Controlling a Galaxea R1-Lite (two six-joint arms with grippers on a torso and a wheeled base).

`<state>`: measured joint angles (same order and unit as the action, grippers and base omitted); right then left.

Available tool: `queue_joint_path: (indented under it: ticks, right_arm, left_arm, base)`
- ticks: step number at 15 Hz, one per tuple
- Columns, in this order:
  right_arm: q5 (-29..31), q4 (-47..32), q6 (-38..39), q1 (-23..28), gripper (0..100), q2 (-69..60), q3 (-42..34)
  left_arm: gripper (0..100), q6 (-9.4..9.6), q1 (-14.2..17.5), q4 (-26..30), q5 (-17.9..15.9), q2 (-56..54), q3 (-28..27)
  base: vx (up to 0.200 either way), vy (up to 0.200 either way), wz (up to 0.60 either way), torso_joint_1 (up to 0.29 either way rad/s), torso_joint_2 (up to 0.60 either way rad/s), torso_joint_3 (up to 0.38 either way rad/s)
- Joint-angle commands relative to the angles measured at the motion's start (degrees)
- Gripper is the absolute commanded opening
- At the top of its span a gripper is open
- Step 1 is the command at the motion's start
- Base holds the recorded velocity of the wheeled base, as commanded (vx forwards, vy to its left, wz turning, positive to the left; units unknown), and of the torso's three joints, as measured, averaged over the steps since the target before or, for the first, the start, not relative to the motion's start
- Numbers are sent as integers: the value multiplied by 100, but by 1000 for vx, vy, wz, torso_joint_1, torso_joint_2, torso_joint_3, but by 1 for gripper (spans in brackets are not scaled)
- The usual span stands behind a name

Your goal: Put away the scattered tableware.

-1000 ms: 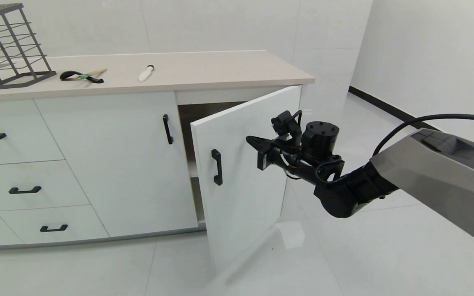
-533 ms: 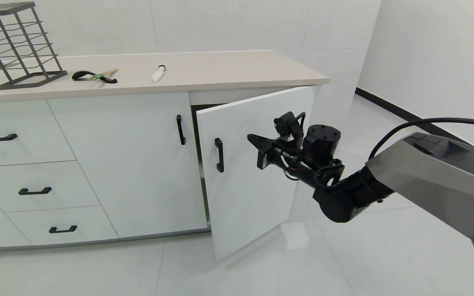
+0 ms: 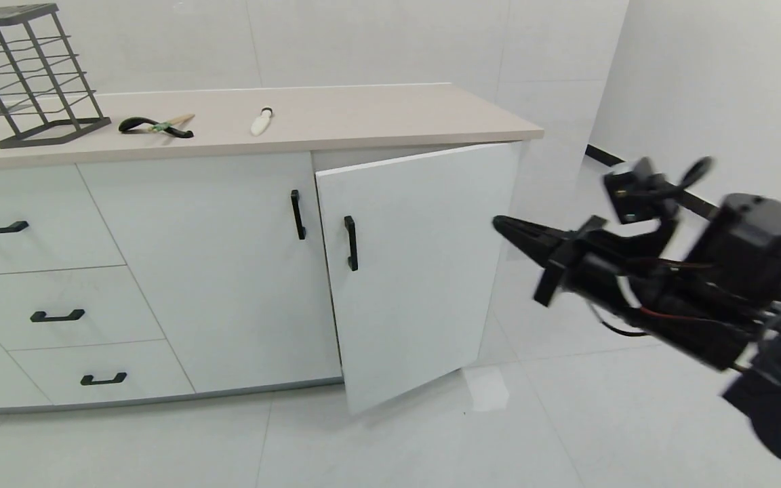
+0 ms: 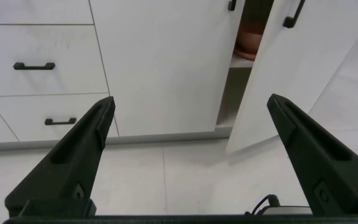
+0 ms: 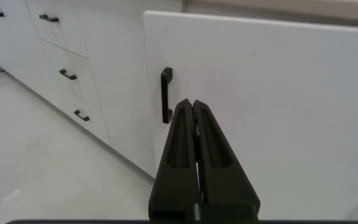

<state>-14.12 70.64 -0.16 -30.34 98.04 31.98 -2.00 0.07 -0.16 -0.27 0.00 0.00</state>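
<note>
On the beige counter (image 3: 377, 115) lie a black-headed utensil crossed with a wooden-handled one (image 3: 155, 125) and a small white utensil (image 3: 262, 120). My right gripper (image 3: 507, 227) is shut and empty, hanging in the air off the white cabinet door (image 3: 417, 257), apart from it. In the right wrist view its shut tips (image 5: 193, 106) point at the door (image 5: 278, 93) near the black handle (image 5: 166, 94). My left gripper (image 4: 191, 102) is open and empty, low before the cabinet. The door stands slightly ajar, and a brownish bowl (image 4: 252, 37) shows inside.
A black wire rack (image 3: 31, 74) stands at the counter's far left. Drawers with black handles (image 3: 57, 315) fill the cabinet's left side. A second door (image 3: 207, 271) beside the ajar one is closed. White tiled floor (image 3: 567, 420) lies open to the right.
The cabinet door has swung most of the way toward shut. My right arm has pulled back from the door, to the right and nearer the head camera. The camera shifted early on.
</note>
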Motion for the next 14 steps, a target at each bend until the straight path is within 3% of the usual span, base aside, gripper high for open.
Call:
queue_joint_path:
  ticks: [1, 2, 4, 6, 9, 11, 12, 14]
  right_arm:
    - [-135, -183, -19, 1523, 0, -3581, -2284]
    - [-214, -402, -37, 2217, 0, -4311, -2679]
    - [-627, -833, -169, 2929, 0, -5690, -3198]
    - [-750, -1853, -283, 3368, 0, -7264, -3101]
    - [-882, -2793, -283, 3456, 0, -8397, -3189]
    - [-873, -3962, -397, 3465, 0, -9329, -3198]
    - [-856, -3979, -397, 3465, 0, -9259, -3198]
    - [-583, -5307, -441, 3465, 0, -9215, -3198]
  left_arm:
    - [100, -2, 1, -2, 0, 9, 0]
    - [100, -2, 1, -2, 9, 9, 0]
    - [100, 15, 1, -2, 9, 9, 0]
    - [100, 42, 1, -2, 0, 0, 0]
    - [100, 42, 1, 7, 0, 9, 0]
    - [100, 42, 1, 7, 0, 9, 0]
    - [100, 51, 1, 7, 0, 0, 0]
    - [100, 42, 1, -2, 0, 0, 0]
  base:
    - [0, 0, 0, 0, 0, 0]
    - [0, 0, 0, 0, 0, 0]
    - [0, 0, 0, 0, 0, 0]
    - [0, 0, 0, 0, 0, 0]
    - [0, 0, 0, 0, 0, 0]
    - [0, 0, 0, 0, 0, 0]
    - [0, 0, 0, 0, 0, 0]
    - [0, 0, 0, 0, 0, 0]
